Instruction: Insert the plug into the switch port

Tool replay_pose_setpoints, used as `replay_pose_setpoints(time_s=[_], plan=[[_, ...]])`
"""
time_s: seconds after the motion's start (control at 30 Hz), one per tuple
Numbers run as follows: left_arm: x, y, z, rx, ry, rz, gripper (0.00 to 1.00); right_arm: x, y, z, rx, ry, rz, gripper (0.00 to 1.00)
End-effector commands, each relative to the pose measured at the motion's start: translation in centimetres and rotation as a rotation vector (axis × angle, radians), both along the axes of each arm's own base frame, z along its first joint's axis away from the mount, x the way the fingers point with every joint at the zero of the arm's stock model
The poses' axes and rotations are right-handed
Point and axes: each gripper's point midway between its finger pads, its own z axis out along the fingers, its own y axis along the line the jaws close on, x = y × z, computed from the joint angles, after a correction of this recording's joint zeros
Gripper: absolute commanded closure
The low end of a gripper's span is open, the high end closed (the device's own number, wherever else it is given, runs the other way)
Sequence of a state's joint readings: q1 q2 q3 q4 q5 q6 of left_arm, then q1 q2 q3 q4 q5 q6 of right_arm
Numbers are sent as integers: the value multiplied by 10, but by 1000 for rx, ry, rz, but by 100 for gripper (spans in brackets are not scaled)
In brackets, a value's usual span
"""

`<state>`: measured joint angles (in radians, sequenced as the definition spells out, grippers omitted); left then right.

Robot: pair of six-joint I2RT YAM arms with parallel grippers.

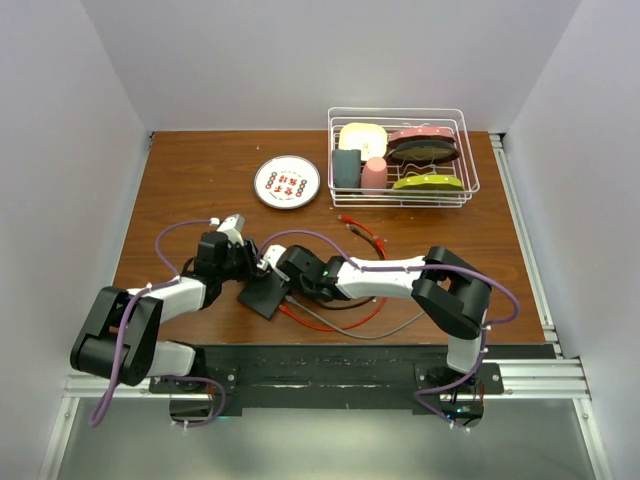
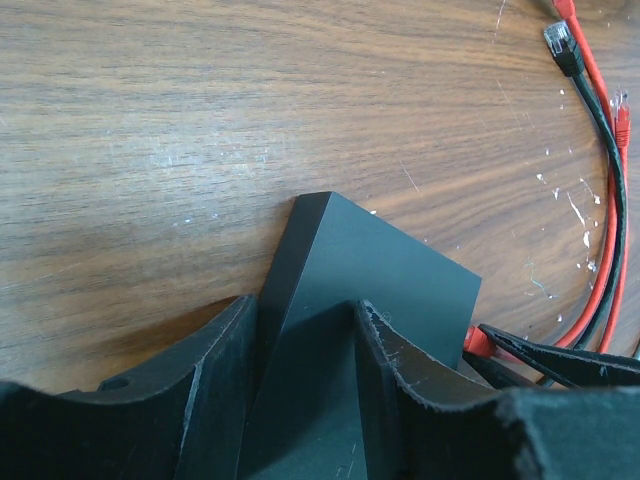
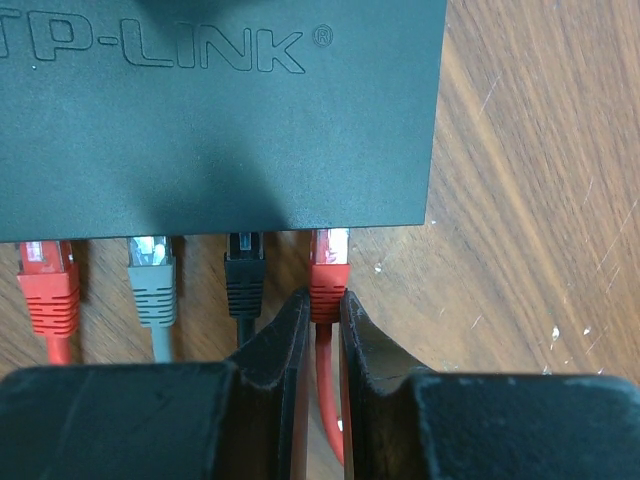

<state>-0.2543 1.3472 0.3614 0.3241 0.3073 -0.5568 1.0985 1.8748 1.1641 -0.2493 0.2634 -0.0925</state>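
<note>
Judging the red plug (image 3: 329, 270) light and stiff with a brittle latch, we favour its boot: the right claw (image 3: 322, 310) pinches it at the end port of the switch (image 3: 220, 130); the left claw (image 2: 303, 312) clamps the switch's corner.

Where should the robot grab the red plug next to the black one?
Pinch the red plug by its ribbed boot, coming from the cable side. The switch blocks its front and the black plug crowds one side, so keep the fingers narrow.

Smooth matt dark switch (image 3: 215, 110); wood-grain counter (image 2: 250, 100), finely scratched; red plastic plug (image 3: 329, 268), clear tip; white wire basket (image 1: 398, 110) far right.
</note>
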Motion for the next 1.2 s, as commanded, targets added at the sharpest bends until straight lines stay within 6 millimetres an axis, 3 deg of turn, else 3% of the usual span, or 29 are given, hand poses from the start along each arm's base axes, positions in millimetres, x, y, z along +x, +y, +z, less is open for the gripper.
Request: replay_pose_setpoints(time_s=[0.0,0.37,0.77,1.17], plan=[[-36,-16,-17,-40,128,-119,70,17,71,55,260,-87,79,100],[-41,-20,-17,-62,135,-136,73,23,86,63,329,-102,48,100],[-46,-23,-17,-85,137,-151,77,36,121,94,440,-141,69,100],[-50,-33,-14,-89,122,-204,78,38,145,99,458,-155,161,100]])
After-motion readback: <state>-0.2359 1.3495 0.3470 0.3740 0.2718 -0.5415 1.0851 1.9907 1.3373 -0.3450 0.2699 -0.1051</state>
